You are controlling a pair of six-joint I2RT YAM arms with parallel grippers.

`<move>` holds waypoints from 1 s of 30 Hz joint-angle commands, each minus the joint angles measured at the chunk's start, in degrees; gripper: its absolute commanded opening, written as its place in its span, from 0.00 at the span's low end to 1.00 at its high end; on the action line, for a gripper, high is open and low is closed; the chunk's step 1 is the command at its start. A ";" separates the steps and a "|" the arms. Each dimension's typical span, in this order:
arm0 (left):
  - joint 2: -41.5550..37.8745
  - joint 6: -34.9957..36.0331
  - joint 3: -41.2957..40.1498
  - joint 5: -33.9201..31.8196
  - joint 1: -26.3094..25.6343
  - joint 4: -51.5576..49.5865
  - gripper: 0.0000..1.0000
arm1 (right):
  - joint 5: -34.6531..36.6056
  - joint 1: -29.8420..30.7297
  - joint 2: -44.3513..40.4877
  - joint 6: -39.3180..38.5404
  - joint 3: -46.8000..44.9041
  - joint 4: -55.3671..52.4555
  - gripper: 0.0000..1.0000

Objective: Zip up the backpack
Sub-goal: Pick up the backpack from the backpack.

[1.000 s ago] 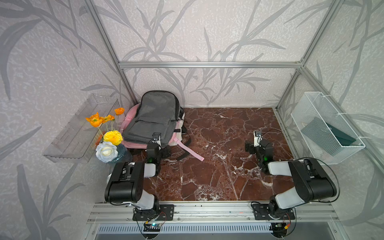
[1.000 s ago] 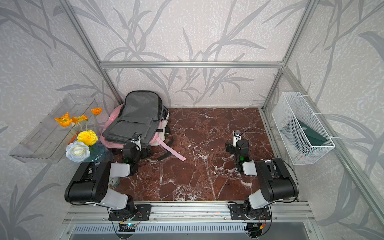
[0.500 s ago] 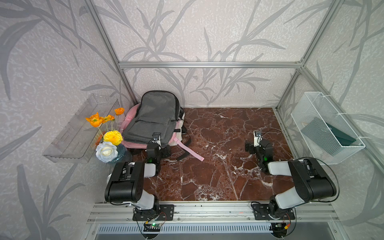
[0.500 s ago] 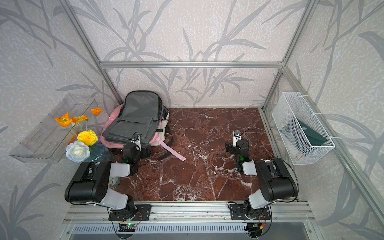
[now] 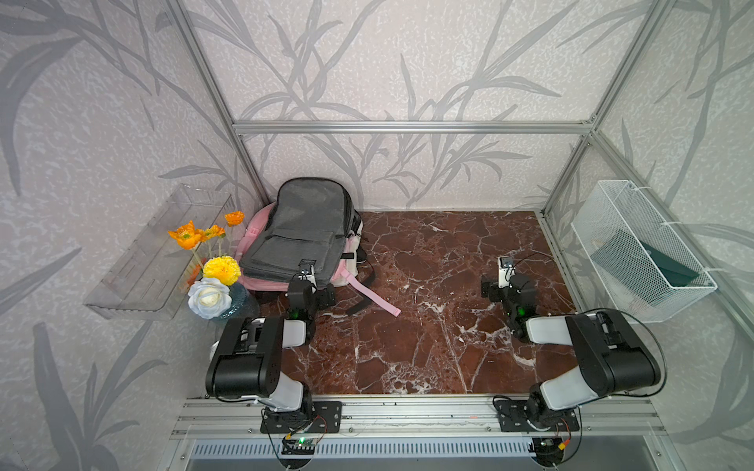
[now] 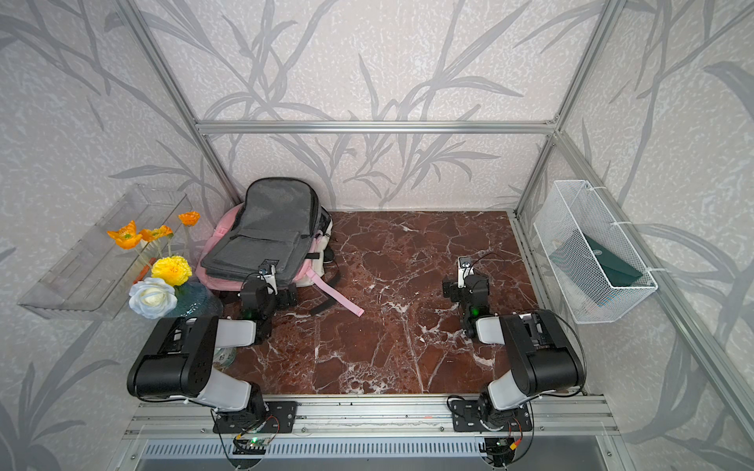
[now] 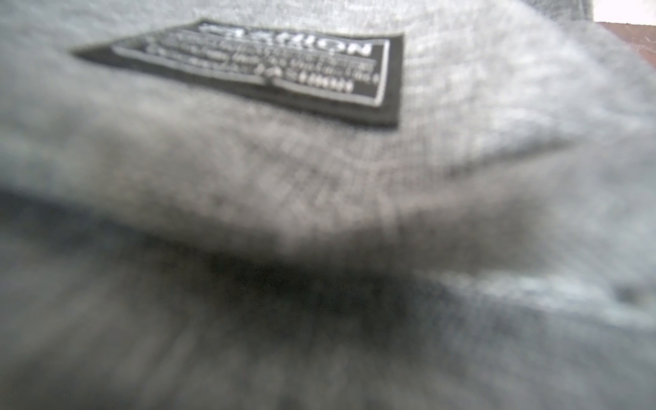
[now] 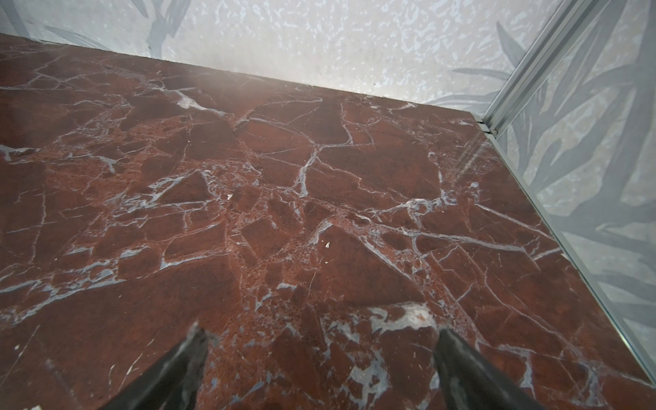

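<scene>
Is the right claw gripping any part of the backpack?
No, the right wrist view shows the right claw open over the marble tabletop, with nothing between its fingers.

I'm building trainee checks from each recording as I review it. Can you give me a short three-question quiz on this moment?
1. True or false: the right end effector is open above bare marble.
2. Which is nearer the backpack? A: left end effector. B: right end effector.
3. Fill in: the wire basket hangs on the robot's ___ side.

Key: 1 true; 2 A; 3 right.
</scene>
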 commanded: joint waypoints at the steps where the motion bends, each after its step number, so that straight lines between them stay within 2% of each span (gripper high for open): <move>1: 0.34 -0.05 3.19 -0.83 0.58 5.69 1.00 | 0.84 0.34 0.41 -0.38 1.13 1.56 0.99; 5: -0.18 1.79 2.32 2.66 0.54 6.77 0.99 | 0.74 0.19 0.41 -0.31 1.14 1.60 0.99; 8: -3.74 2.85 -0.84 2.51 -0.46 9.79 0.99 | 0.78 0.19 0.21 -0.42 0.79 2.05 0.99; 10: -8.90 4.04 -3.00 -0.02 -2.53 8.64 0.99 | -0.40 0.36 -1.10 -1.35 -2.19 6.55 0.99; 13: -18.69 5.68 -2.21 -5.05 -7.77 -2.56 0.99 | -2.73 2.02 -5.96 -5.09 -6.72 11.36 0.99; 17: -30.04 7.95 -4.47 -12.74 -16.47 -7.76 0.99 | 0.48 6.96 -15.59 -7.96 -4.26 -2.77 0.99; 22: -41.20 0.39 -1.95 -14.03 -18.15 -20.04 0.99 | -2.78 7.39 -27.04 -2.78 -3.56 -13.93 0.99; 24: -43.05 -3.60 -0.52 -13.71 -18.23 -23.30 0.99 | -3.66 7.37 -31.25 -0.07 -2.10 -19.84 0.99; 26: -42.85 -9.65 1.59 -16.22 -18.23 -25.81 0.99 | -3.77 7.39 -34.57 2.78 -0.42 -24.59 0.99; 30: -37.01 -28.28 11.07 -25.91 -18.18 -38.25 0.99 | 6.64 7.31 -38.70 18.28 6.02 -38.61 0.99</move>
